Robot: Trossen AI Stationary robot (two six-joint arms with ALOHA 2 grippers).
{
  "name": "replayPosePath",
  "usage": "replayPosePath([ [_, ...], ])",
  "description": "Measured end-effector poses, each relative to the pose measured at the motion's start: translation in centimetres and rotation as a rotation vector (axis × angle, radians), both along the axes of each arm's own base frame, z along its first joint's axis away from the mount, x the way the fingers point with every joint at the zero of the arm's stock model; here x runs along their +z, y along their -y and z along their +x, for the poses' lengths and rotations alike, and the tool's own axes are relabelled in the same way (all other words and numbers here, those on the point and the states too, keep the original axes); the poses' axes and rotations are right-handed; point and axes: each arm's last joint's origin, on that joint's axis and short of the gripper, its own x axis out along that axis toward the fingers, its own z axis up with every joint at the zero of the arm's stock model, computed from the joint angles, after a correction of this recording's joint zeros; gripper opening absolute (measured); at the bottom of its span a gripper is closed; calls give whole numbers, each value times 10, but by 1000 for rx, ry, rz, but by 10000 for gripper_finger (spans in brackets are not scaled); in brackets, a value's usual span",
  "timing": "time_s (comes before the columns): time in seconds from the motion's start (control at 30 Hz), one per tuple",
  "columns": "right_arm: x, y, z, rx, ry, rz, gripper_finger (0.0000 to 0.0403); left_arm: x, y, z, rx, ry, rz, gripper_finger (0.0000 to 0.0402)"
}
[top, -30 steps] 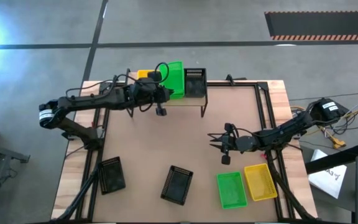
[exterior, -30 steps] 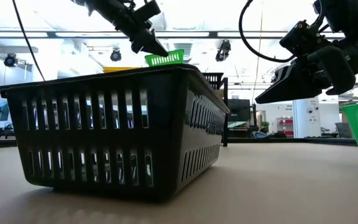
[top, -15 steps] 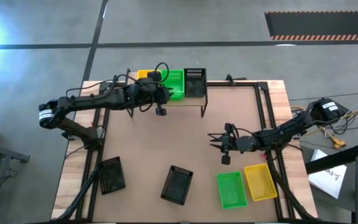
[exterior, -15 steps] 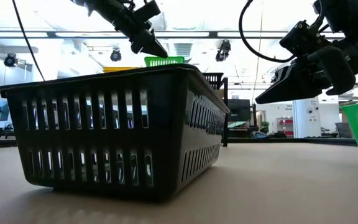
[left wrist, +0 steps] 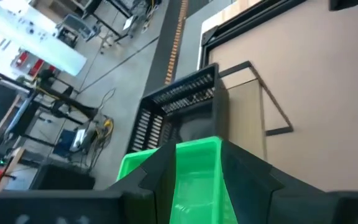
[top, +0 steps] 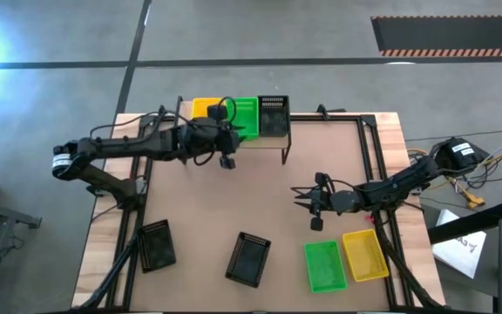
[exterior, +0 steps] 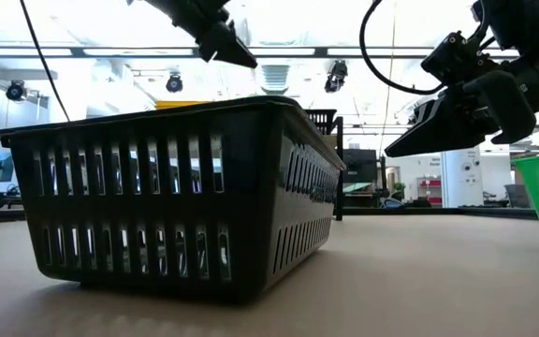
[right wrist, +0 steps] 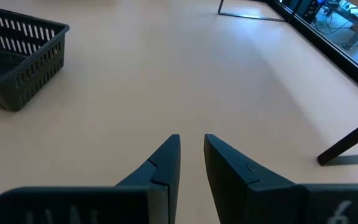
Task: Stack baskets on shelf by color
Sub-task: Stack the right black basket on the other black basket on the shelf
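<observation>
Green basket [top: 246, 116] on the shelf [top: 268, 142], middle of the row, just ahead of the left gripper [top: 231, 138]. Fingers [left wrist: 160, 171] spread either side of its near rim, no longer pinching it, seen clearly in the left wrist view, rim [left wrist: 197, 149] between the two dark tips. Beyond that green basket, at one side, black basket [top: 274, 114]; at the other side, yellow basket [top: 204, 107]. All three side by side on the plank.

Right gripper [top: 304, 199] low over bare tabletop [top: 260, 196], well apart from the shelf, fingers [right wrist: 166, 163] slightly parted with a narrow gap, holding nothing. Behind it, toward the table's front edge: loose green basket [top: 324, 265] close beside loose yellow basket [top: 364, 254]. Farther off to its side: black basket near centre front [top: 248, 258], then another black one [top: 157, 245] at the far front corner. Nearest black basket filling the low view [exterior: 176, 192], upright on the table.
</observation>
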Motion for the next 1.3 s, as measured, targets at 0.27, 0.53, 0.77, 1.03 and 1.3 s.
replayPosePath([
  [0.27,0,0,0,0,1,0,66,-7,8,7,65,71,-132,111],
  [0.53,0,0,0,3,2,-6,66,-25,-14,10,183,52,-174,111],
  [0.77,0,0,1,0,0,0,66,-27,-27,6,255,63,-203,111],
  [1.03,2,0,1,-5,11,16,66,-6,-12,0,288,30,-162,111],
  [1.3,0,-3,1,54,-3,97,66,-17,91,-9,-33,-117,-212,95],
])
